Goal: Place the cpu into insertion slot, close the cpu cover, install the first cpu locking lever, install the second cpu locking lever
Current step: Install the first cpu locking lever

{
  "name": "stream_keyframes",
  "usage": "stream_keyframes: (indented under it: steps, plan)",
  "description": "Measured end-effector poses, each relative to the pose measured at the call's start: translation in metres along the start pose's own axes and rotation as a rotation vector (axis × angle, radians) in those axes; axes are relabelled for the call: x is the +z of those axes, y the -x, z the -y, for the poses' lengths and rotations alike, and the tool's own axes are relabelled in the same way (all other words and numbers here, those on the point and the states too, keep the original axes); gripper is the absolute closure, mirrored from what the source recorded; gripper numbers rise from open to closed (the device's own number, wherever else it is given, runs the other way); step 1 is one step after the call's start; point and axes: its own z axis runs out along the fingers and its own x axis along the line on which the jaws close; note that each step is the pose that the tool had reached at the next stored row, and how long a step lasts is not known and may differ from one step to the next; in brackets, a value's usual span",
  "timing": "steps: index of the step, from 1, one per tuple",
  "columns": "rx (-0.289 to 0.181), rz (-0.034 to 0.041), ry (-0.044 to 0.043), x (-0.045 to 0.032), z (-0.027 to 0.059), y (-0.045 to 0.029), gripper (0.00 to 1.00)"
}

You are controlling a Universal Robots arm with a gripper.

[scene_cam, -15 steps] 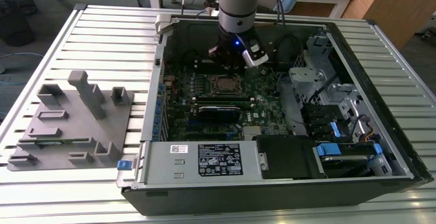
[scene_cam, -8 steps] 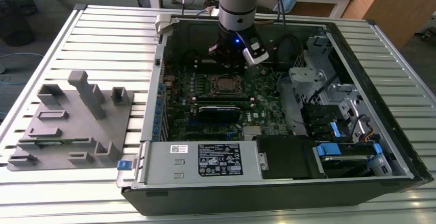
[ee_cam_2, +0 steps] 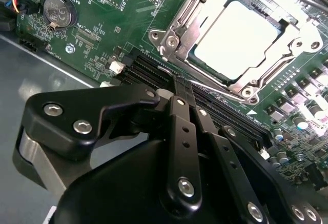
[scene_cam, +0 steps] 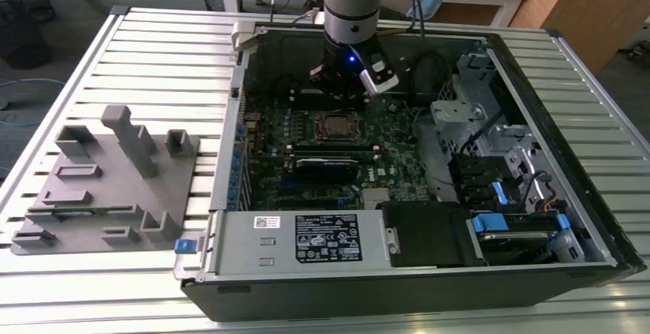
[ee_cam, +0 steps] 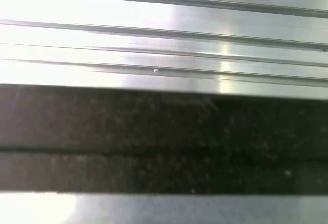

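The cpu (ee_cam_2: 238, 34), a pale silver square, lies in the insertion slot (ee_cam_2: 171, 39) of the green motherboard. The cpu cover (ee_cam_2: 266, 73) lies flat over it, its window framing the chip. A thin wire lever (ee_cam_2: 215, 88) runs along the socket's side nearest the gripper. My gripper (ee_cam_2: 183, 88) has its black fingers pressed together with nothing between them, and its tips hang over the black memory slots (ee_cam_2: 148, 70) just beside the socket. In the exterior view the gripper (scene_cam: 340, 90) hovers inside the open case behind the socket (scene_cam: 336, 126).
A power supply (scene_cam: 325, 236) with a white label fills the case's near side. Drive cages and cables (scene_cam: 508, 167) line the exterior view's right. A grey parts fixture (scene_cam: 102, 182) sits on the ribbed table (scene_cam: 152, 45). A coin battery (ee_cam_2: 59, 11) sits on the board.
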Motion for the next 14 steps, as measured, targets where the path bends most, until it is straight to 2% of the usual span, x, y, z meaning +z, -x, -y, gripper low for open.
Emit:
stream_keyframes:
  steps: [6,14]
  plan:
    - [-0.001,0.0066,-0.0022,-0.0001,-0.0003,-0.0025,0.89]
    - [-0.005,0.0257,-0.0287,0.0009,-0.0001,-0.0030,0.89]
